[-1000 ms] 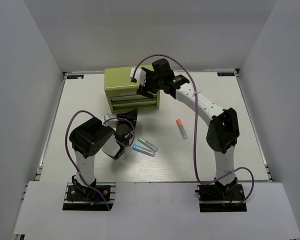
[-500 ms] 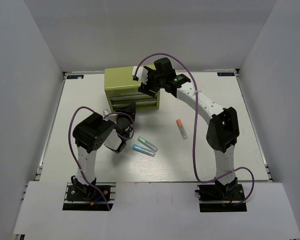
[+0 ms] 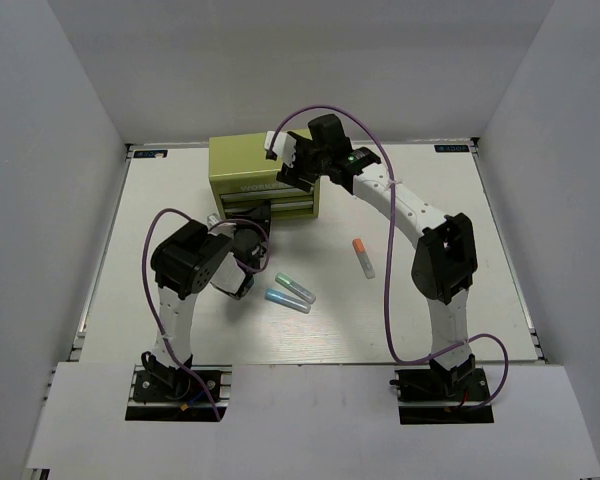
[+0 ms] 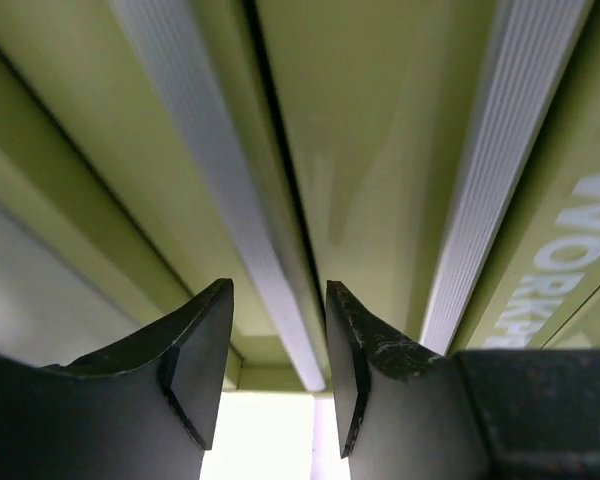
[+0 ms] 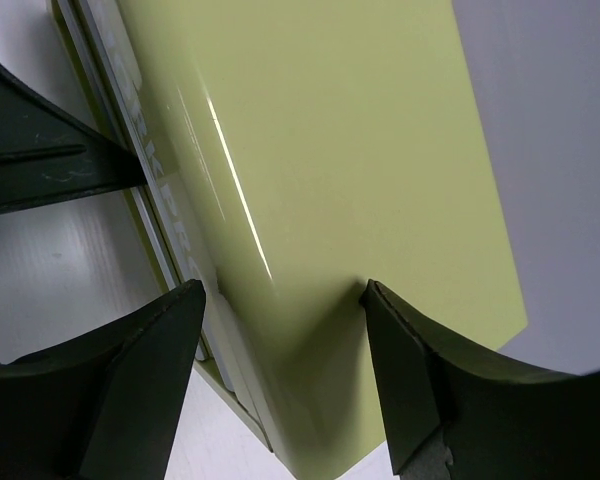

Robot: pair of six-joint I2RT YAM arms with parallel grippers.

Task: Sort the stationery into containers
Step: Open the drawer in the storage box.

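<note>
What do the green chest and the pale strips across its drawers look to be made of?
Chest: looks like painted sheet metal, olive green with a smooth semi-gloss coat; a bright streak of reflected light runs across its top. Drawer strips: probably bare aluminium, silvery and matte, with fine ribs along their length. Plastic cannot be ruled out.
</note>
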